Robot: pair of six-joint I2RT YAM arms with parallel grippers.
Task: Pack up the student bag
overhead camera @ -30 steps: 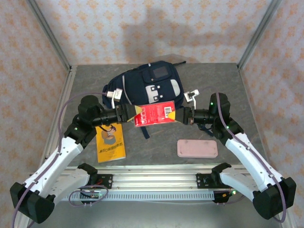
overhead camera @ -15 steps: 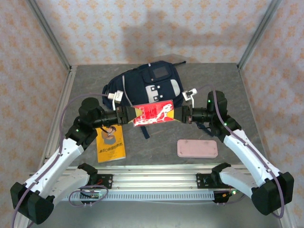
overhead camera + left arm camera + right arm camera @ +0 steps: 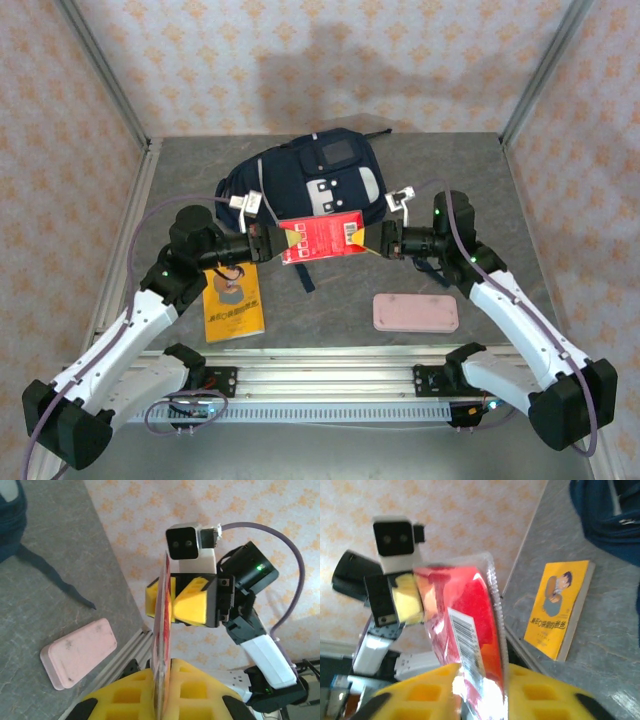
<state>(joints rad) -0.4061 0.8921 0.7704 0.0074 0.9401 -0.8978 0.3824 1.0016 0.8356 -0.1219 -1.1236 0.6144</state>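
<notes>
1. Top external view shows a handover in the air. A flat red plastic packet (image 3: 322, 238) with a barcode hangs between the left gripper (image 3: 272, 240) and the right gripper (image 3: 377, 241), just in front of the student bag (image 3: 310, 178), a large navy-blue fabric backpack.
2. The left gripper had its jaws wider around the packet's left end one second ago. Now they are clamped on it. In the left wrist view the thin edge of the packet is pinched between its yellow pads.
3. The right gripper was tight on the other end one second ago. Now its yellow fingers look a little parted. The packet's end is between them but seems not pressed any more.
4. The packet is tilted about as before, at almost the same place.
5. The student bag has not moved. It lies at the far middle of the grey table (image 3: 480, 200). I cannot tell if its opening is unzipped.
6. The yellow paperback book (image 3: 232, 300) and the pink flat case (image 3: 416, 312) lie near the front edge as before, not yet packed.
7. My judgement: the packet now belongs to the left arm. The right arm should draw back first, so that it does not drag the packet.
</notes>
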